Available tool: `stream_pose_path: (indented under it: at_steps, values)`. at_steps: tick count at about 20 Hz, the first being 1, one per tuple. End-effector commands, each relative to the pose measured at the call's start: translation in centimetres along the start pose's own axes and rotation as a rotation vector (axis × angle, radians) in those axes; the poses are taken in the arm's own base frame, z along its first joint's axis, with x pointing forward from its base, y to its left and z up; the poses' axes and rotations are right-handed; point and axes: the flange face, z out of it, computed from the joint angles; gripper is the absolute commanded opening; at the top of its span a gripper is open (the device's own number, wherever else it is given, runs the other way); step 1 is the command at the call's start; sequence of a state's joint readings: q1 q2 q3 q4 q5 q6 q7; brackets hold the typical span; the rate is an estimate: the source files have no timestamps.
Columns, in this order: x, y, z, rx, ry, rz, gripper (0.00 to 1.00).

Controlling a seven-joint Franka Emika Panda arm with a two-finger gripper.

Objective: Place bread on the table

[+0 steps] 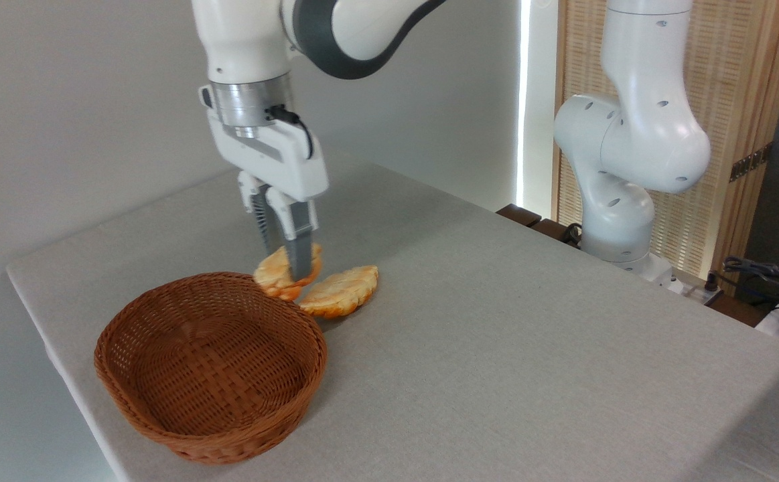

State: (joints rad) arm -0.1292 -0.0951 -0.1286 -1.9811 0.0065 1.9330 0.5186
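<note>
The bread (275,276), a small thick golden-orange bun with a paler top, hangs tilted just behind the far rim of the wicker basket, a little above the grey table (496,348). My gripper (289,268) comes straight down from above and is shut on the bread, with one finger (301,249) across its front face. Whether the bun's lower edge touches the cloth is hidden by the basket rim.
A brown wicker basket (211,365) with nothing in it stands near the front left corner of the table. A flat leaf-shaped pastry (342,290) lies on the cloth right of the bun. The arm's white base (620,201) stands beyond the table's right edge.
</note>
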Motion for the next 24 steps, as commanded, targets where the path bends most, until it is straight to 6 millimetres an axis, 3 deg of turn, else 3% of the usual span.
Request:
stream_pose_path:
  at_steps: [1,2,3,8,11,19,24]
  values:
    - [-1.8,2.2,1.0,-0.071,-0.081,0.002,0.84]
    - [-1.6,3.0,1.7,-0.079,-0.096,0.016,0.97]
    - [-1.3,3.7,2.0,-0.083,-0.104,0.031,1.00]
    - [0.5,7.4,4.6,-0.108,-0.145,0.112,1.00]
    - [1.5,8.6,5.9,-0.116,-0.156,0.140,1.00]
    - [2.2,8.5,6.1,-0.109,-0.136,0.143,1.00]
    - [3.1,7.9,3.7,-0.117,-0.073,0.113,1.00]
